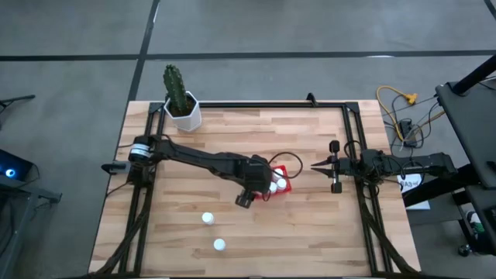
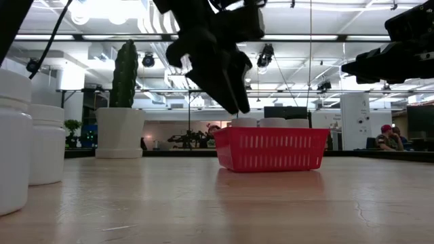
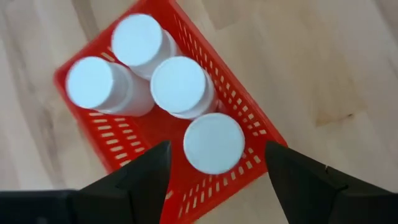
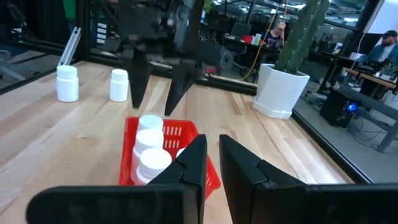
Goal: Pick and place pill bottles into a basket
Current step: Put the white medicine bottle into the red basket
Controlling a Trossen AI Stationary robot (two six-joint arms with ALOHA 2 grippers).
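The red basket (image 3: 130,140) stands near the table's middle (image 1: 287,172) with several white pill bottles upright in it. My left gripper (image 3: 216,147) hangs open just above it, pointing steeply down. One finger is on each side of the nearest bottle's cap (image 3: 213,142), and neither touches it. From the right wrist view its fingertips (image 4: 153,107) end just over the caps. Two more pill bottles (image 1: 208,218) (image 1: 219,245) stand on their bases nearer the front edge. My right gripper (image 4: 212,163) waits shut and level at the table's right (image 1: 316,165).
A white pot with a cactus (image 1: 183,110) stands at the far left corner. Black frame rails (image 1: 256,105) run along the table's edges. Bare wood lies between the basket and the two loose bottles. People sit in the room behind (image 2: 388,137).
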